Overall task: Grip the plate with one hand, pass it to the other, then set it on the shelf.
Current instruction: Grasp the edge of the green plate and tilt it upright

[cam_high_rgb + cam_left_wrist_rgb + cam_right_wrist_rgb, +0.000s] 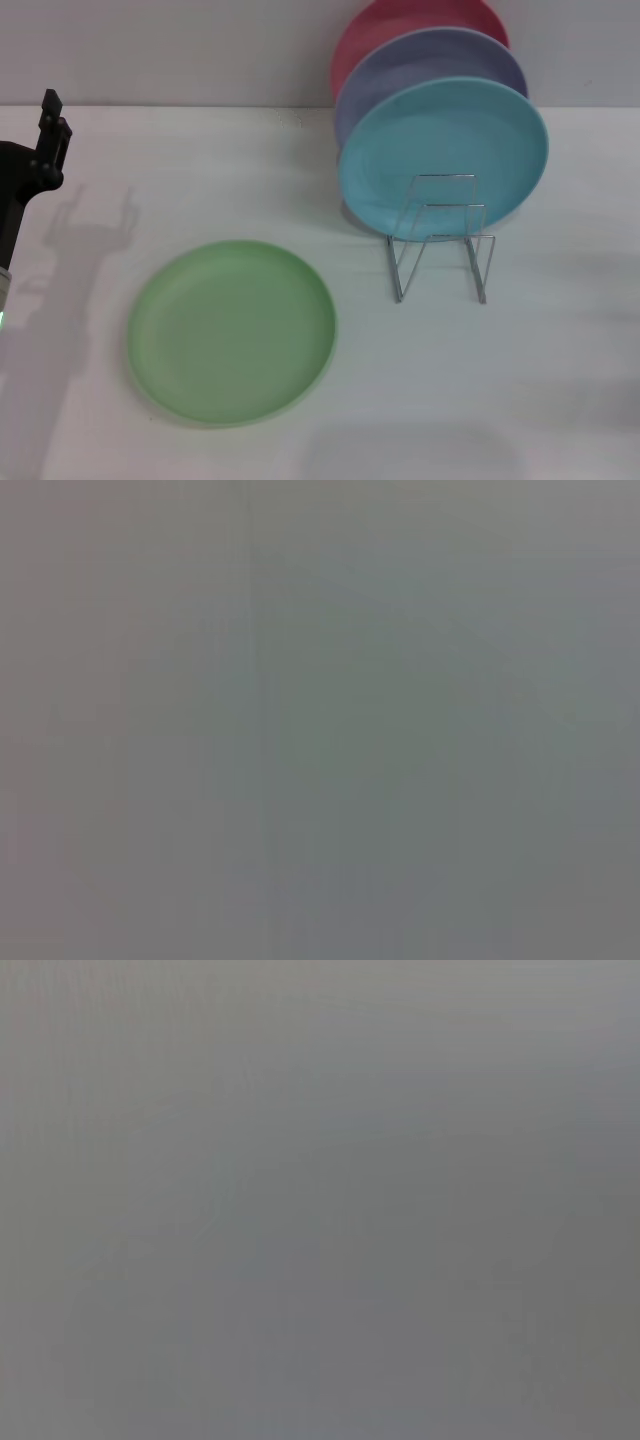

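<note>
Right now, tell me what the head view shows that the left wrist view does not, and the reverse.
Only the head view shows the scene: the round light green matte plate lying flat on the white table, the silver wire shelf beside it, with a turquoise plate, a lavender plate and a pink plate standing upright in it, front slots free. The left gripper sits at the table's left edge, away from the plate. Only the left wrist view: nothing recognisable, a plain grey field. Shared: nothing identifiable.
</note>
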`<state>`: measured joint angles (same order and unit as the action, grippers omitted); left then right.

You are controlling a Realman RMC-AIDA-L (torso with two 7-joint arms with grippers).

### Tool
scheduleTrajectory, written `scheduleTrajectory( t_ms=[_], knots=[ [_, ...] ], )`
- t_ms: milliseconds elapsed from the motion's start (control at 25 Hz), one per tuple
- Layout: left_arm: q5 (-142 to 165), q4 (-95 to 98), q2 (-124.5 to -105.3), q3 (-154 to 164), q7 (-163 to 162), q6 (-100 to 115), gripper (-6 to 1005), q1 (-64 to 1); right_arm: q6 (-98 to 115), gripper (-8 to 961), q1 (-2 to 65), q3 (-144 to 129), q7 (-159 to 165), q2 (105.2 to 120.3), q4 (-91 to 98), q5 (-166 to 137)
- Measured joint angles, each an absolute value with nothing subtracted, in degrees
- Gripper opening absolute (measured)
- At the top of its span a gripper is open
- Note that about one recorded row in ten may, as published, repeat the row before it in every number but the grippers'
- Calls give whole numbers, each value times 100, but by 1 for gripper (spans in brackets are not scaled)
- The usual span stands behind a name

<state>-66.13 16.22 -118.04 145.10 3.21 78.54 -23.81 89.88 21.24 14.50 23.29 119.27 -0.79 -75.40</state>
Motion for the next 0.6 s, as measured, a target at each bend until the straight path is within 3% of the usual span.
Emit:
scheduleTrajectory(
  t_ms=[600],
  knots=[
    [-6601,1966,-11814,13592,1286,5712,638,-2774,9013,551,2118,1450,2329,11927,-98,-7540]
  ],
)
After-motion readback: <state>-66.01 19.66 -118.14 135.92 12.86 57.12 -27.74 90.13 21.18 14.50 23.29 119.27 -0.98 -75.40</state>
